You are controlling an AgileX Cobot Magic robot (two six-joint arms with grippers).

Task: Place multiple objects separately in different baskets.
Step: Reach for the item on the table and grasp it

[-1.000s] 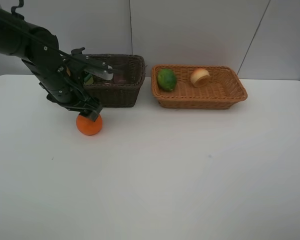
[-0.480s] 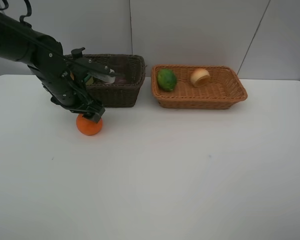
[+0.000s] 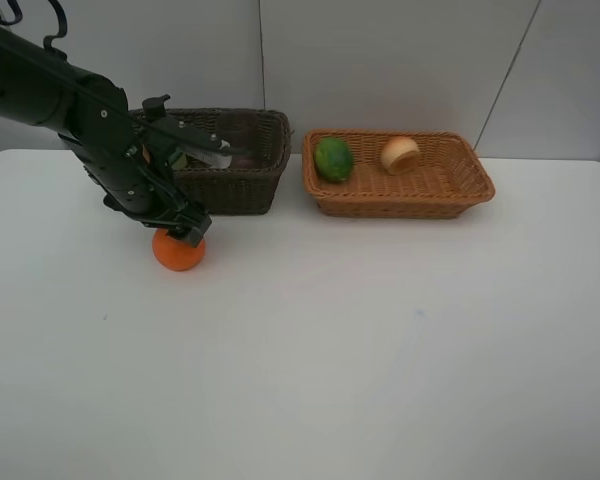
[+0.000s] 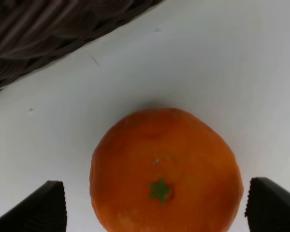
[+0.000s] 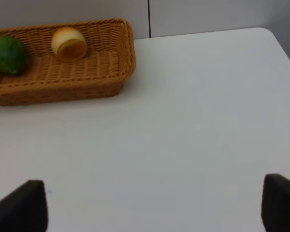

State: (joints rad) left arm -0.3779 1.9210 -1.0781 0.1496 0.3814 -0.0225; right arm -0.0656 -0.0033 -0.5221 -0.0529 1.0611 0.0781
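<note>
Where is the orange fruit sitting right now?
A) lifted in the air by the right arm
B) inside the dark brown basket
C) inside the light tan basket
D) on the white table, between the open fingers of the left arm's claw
D: the tangerine rests on the table in front of the dark brown basket, with the left gripper open on either side of it.

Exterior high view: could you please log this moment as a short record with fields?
tangerine: on the white table, in front of the dark basket
left gripper: open, jaws either side of the tangerine
light basket: holds green fruit and peach
right gripper: open, holding nothing
</note>
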